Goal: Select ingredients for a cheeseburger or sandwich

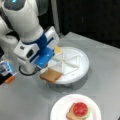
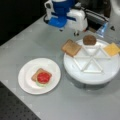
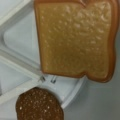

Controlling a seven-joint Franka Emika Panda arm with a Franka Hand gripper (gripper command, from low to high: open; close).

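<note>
Blue and white, the gripper (image 1: pixel 46 58) hung over the rim of the divided white tray (image 1: pixel 82 68) at a front view's left, above the toast square (image 1: pixel 51 75) that lay tilted across the tray's edge; whether its jaws were wide or narrow could not be told. No fingers appeared in the wrist view, only that toast (image 3: pixel 76 40) filling most of it, with the dark brown patty (image 3: pixel 38 105) below in the next compartment. In a front view the gripper (image 2: pixel 62 23) stood behind the tray (image 2: pixel 92 72), and there alone patty (image 2: pixel 89 40), toast (image 2: pixel 71 47) and yellow-orange cheese square (image 2: pixel 112 49) showed together, each in its own wedge. Well apart on the grey table (image 2: pixel 75 105) sat the white paper plate (image 2: pixel 26 75) bearing the sandwich (image 2: pixel 42 77): toast underneath, green leaf, red disc on top, uncovered, in both front views
</note>
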